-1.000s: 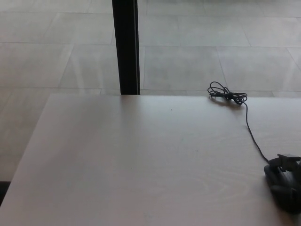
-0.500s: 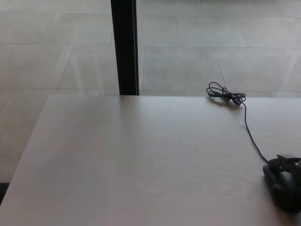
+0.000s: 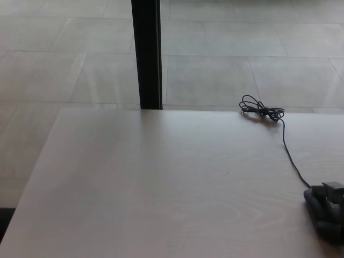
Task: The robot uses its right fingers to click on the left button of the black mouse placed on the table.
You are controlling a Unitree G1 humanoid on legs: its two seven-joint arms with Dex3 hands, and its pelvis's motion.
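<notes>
From the head view, a pale wooden table [image 3: 161, 188] fills the lower part of the frame, its far edge running across the middle, with a tiled floor [image 3: 226, 64] beyond it. A black vertical post [image 3: 146, 54] rises behind that far edge, left of centre. Near the far right of the table lies a bundled coil of black cable [image 3: 261, 110], and from it a thin cord runs down the tabletop toward the lower right corner. There, at the picture's right edge, sits a dark mass where the right hand [image 3: 328, 207] lies on top of the black mouse [image 3: 317, 212]; the two blend together and are partly cut off by the frame, so whether its fingers are spread or curled cannot be told. Nothing stands between the post and the mouse. The left hand does not show.
</notes>
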